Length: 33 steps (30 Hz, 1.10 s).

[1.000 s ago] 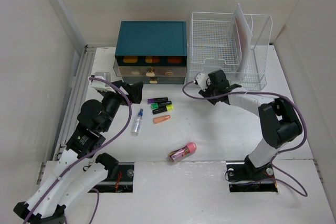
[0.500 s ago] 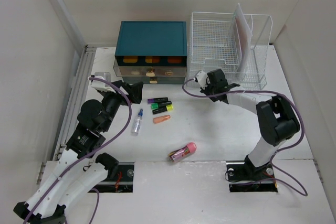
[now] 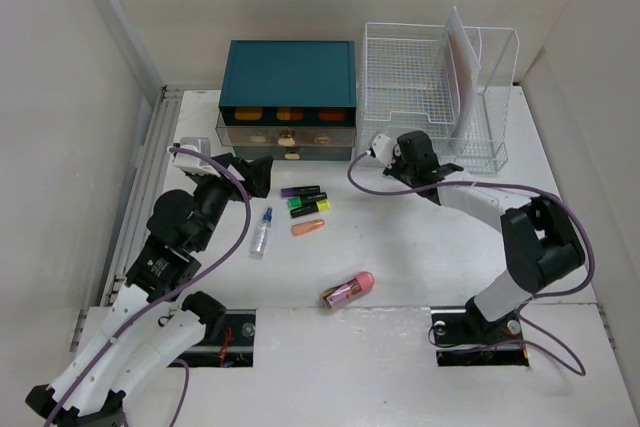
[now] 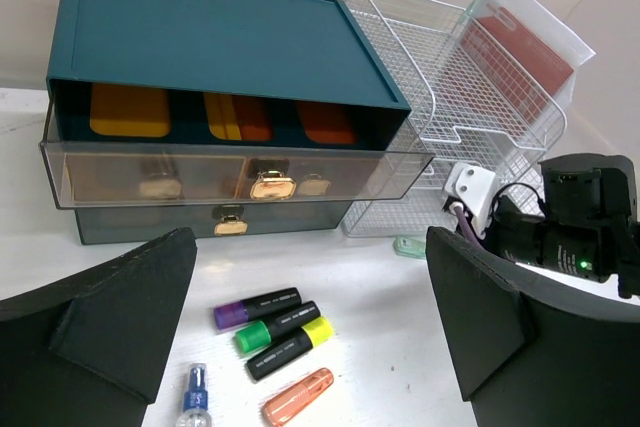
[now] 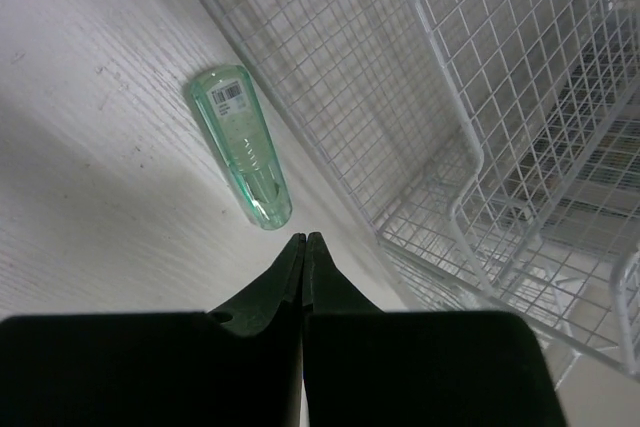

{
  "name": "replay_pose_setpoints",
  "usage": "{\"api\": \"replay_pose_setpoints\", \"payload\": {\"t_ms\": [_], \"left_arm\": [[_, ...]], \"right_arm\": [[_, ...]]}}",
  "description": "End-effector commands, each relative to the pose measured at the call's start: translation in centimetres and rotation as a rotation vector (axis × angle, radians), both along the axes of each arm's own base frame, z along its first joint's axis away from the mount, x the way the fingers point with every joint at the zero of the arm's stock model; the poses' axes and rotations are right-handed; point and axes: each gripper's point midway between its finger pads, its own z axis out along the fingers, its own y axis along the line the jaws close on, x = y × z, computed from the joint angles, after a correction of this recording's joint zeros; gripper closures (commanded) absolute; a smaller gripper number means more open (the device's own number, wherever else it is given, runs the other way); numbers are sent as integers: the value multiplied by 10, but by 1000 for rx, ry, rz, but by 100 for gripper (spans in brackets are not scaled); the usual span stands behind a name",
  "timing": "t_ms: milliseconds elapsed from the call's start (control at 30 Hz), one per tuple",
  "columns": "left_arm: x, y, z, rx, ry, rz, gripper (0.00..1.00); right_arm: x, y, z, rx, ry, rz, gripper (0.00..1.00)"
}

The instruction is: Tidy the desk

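So the bench point(image 3: 420, 247) is the big white top filling most of the overhead view. It sits under everything, with both arms bolted at its near edge.

At the back left is a teal drawer box point(image 3: 290, 72). Its clear drawer point(image 4: 230, 172) sticks out a little, and there are orange bits in the slot above it. Right next to the box at the back right is a white wire rack point(image 3: 420, 77), with a see-through folder point(image 3: 462, 67) standing upright in it.

The left hand point(image 3: 252, 172) hangs in front of the drawer box, wide open with nothing in it. From its wrist cam the two black fingers point(image 4: 120, 317) frame the scene.

In front of the drawers, three highlighters lie side by side: purple point(image 3: 300, 190), green point(image 3: 303, 201) and yellow point(image 3: 312, 209). An orange capsule-shaped thing point(image 3: 308, 227) sits just below them, and a small clear spray bottle point(image 3: 262, 232) is off to their left. A pink-capped tube point(image 3: 348, 289) lies well apart, closer to the arm bases.

The right hand point(image 5: 303, 252) is down by the front left foot of the rack, clenched tight on nothing at all. A pale green see-through tube point(image 5: 240, 147) lies flat on the bench just beside the rack's edge. Its near end is right by the pinched fingertips, but I can't tell if they actually touch it.
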Motion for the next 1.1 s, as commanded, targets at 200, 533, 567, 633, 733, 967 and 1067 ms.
{"api": "replay_pose_setpoints", "payload": {"t_ms": [200, 533, 567, 633, 733, 967, 1067], "left_arm": [[-1, 2, 12, -18, -48, 5, 1], [-1, 2, 12, -18, -48, 5, 1], [-1, 2, 12, -18, -48, 5, 1], [-1, 2, 12, -18, -48, 5, 1], [-1, 2, 12, -18, -48, 5, 1], [-1, 2, 12, -18, -48, 5, 1], [-1, 2, 12, -18, -48, 5, 1]], "right_arm": [[12, 1, 5, -128, -60, 51, 100], [22, 0, -10, -196, -32, 61, 100], [21, -1, -15, -201, -22, 62, 100], [26, 2, -12, -197, -30, 61, 100], [29, 1, -16, -214, -24, 61, 100], [36, 2, -21, -231, -18, 49, 100], [38, 3, -21, -230, -19, 49, 100]]}}
